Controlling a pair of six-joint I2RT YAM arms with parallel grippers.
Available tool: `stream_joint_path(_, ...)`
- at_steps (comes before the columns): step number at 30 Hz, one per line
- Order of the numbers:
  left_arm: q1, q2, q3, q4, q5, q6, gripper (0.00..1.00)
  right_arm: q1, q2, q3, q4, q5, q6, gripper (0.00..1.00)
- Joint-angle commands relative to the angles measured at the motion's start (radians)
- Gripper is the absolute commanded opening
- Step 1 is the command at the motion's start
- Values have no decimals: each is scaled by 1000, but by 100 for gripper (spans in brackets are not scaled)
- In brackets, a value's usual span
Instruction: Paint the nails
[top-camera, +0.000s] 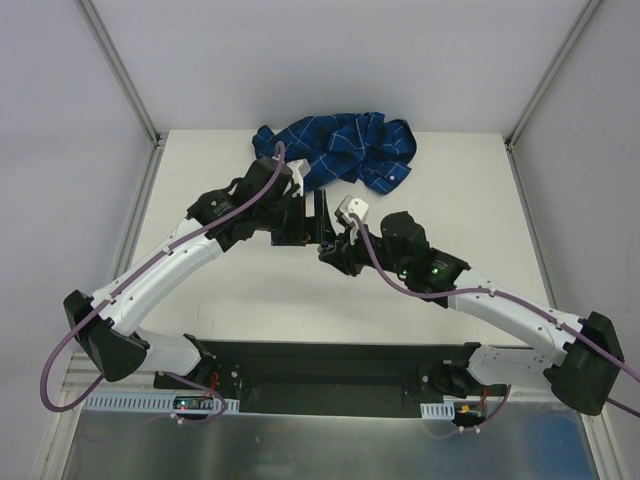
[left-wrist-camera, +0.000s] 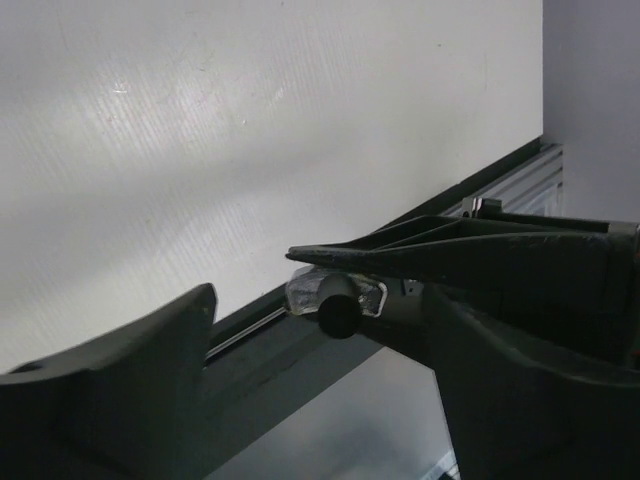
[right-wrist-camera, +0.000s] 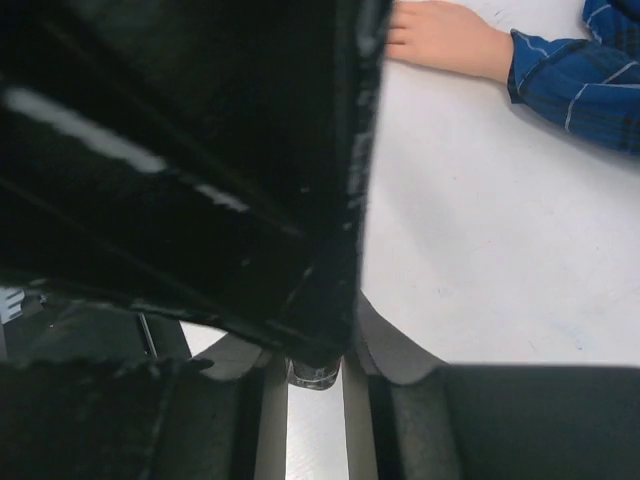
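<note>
- Both arms meet over the middle of the counter (top-camera: 200, 180). The left gripper (top-camera: 305, 222) comes in from 9 o'clock and the right gripper (top-camera: 330, 248) from 3 o'clock, tips just beside each other.
- Blue white-checked shirt (top-camera: 335, 150) lies bunched at 12 o'clock on the counter, just beyond the left wrist.
- Dummy hand (right-wrist-camera: 445, 35) shows only in the right wrist view, at 1 o'clock, lying flat on the counter. Its sleeve (right-wrist-camera: 580, 80) runs off toward 2 o'clock.
- Nails can't be made out: the finger end of the dummy hand is cut off by a big black gripper part that fills the left half of that view.
- From the top camera, the arms cover the dummy hand completely.
- Right gripper: jaws nearly together, pinching a small bottle (left-wrist-camera: 335, 298) with a glassy body and a dark round end.
- Left gripper: its 2 fingers stand wide apart and hold nothing. The small bottle sits in the gap, nearer its right finger; I can't tell if they touch.
- Black base plate (top-camera: 330, 365) sits at 6 o'clock.
</note>
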Motion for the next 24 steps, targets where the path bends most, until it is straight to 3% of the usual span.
stream_joint_path(1,0,-107,-14,32,-1,85,93,1,-98,-7,53,-17,33,0)
stream_joint_path(3,0,-133,-30,67,22,103,99,2,-142,-13,17,-2,37,0)
stream_joint_path(5,0,-159,-45,107,42,117,99,-1,-173,-24,3,27,54,1)
stream_joint_path(9,-1,-170,-51,159,59,98,80,1,-242,-37,-18,93,106,0)
stream_joint_path(14,-21,-167,-38,262,93,71,74,2,-261,-28,-44,179,134,0)
stream_joint_path(19,-38,-117,10,273,118,81,63,11,-287,-27,-38,222,132,0)
stream_joint_path(24,-70,-84,24,287,105,79,58,18,-302,-18,-32,238,129,0)
